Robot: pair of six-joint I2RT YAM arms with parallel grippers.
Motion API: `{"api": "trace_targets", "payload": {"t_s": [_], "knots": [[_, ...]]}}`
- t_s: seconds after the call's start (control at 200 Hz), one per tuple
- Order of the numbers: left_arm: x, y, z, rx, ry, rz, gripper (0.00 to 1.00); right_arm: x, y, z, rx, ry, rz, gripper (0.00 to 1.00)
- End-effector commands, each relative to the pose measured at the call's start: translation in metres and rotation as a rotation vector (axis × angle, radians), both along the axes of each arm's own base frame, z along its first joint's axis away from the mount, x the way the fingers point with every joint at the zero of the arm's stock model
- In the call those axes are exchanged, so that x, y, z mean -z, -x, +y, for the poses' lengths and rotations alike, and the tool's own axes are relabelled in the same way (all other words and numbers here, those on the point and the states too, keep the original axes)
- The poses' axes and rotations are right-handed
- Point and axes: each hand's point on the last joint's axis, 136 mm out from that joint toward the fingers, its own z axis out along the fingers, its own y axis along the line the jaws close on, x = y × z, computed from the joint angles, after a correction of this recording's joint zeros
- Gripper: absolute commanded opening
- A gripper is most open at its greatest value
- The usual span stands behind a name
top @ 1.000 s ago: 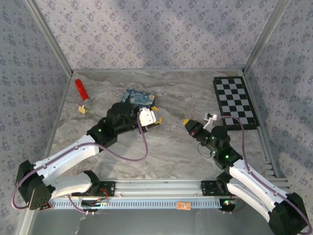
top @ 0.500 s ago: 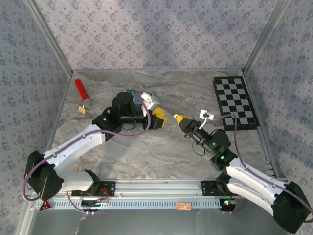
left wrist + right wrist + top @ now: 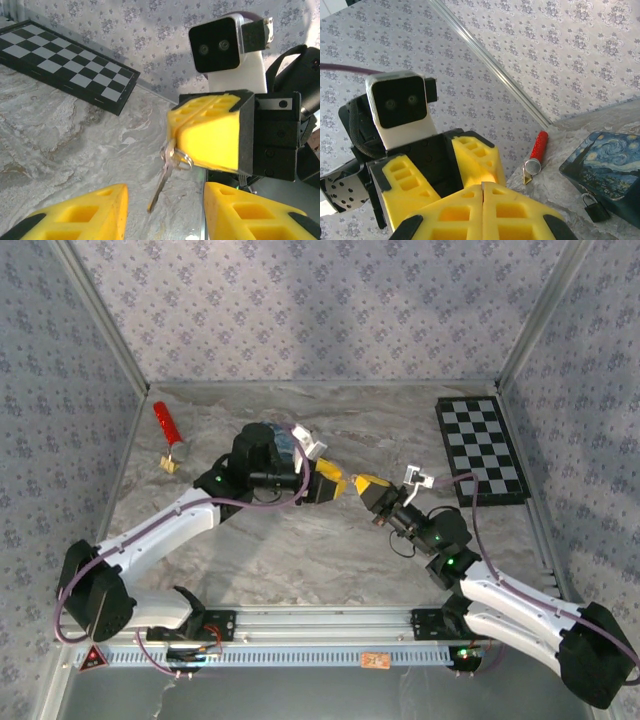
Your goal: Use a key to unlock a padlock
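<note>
Yellow foam tips are facing each other over the middle of the marble table. A second ago the left gripper was hanging high over the blue tin and the right gripper was sitting well apart from it. The right one has been lifting and both have been swinging inward since, so the gap between them is shrinking to almost nothing.

The right jaws are pressing flat together and pinching a key ring, with the key dangling blade-down just below them. The left jaws are standing spread wide. The key is hanging just ahead of their opening, between the two fingers but touching neither (it looks thin, so it is probably swinging a little).

The padlock is lying on the table well behind and below the left jaws, just beside the tin's near wall, with nothing gripping it. I judge this is turning into a handover or regrip of the key rather than the unlocking itself. The lock is waiting untouched, and one arm will be needing to steady it before the key goes in.
</note>
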Motion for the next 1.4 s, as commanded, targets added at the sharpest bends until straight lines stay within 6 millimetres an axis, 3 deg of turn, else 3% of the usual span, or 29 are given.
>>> {"api": "trace_targets", "payload": {"t_s": [0.0,0.145,0.65,1.039,1.149,1.174,1.229,1.264,1.394], "knots": [[-0.02,0.005,-0.003,0.048,0.045,-0.01,0.4,-0.026,0.006,0.0,-0.008,-0.032,-0.082,0.0],[-0.02,0.008,-0.005,0.074,0.045,-0.001,0.32,-0.025,0.005,0.0,-0.001,-0.03,-0.079,0.0],[-0.012,0.008,-0.005,0.084,0.013,0.011,0.36,-0.027,0.006,-0.001,0.004,-0.029,-0.088,0.0],[-0.019,0.009,-0.006,0.093,0.024,0.005,0.0,-0.02,0.006,0.0,0.006,-0.01,-0.083,0.0],[-0.017,0.01,-0.003,0.089,0.008,-0.01,0.0,-0.016,0.011,0.003,-0.015,0.051,-0.102,0.0],[-0.016,0.01,-0.002,0.086,-0.004,-0.018,0.0,-0.014,0.012,0.004,-0.017,0.091,-0.115,0.09],[-0.013,0.01,0.002,0.074,-0.046,-0.041,0.0,-0.007,0.018,0.006,-0.034,0.201,-0.16,0.37],[-0.01,0.01,0.006,0.069,-0.079,-0.056,0.0,-0.002,0.021,0.004,-0.05,0.265,-0.182,0.48],[-0.003,0.021,0.016,0.119,-0.185,-0.092,0.0,0.01,0.019,-0.009,-0.165,0.355,-0.155,0.55]]}}
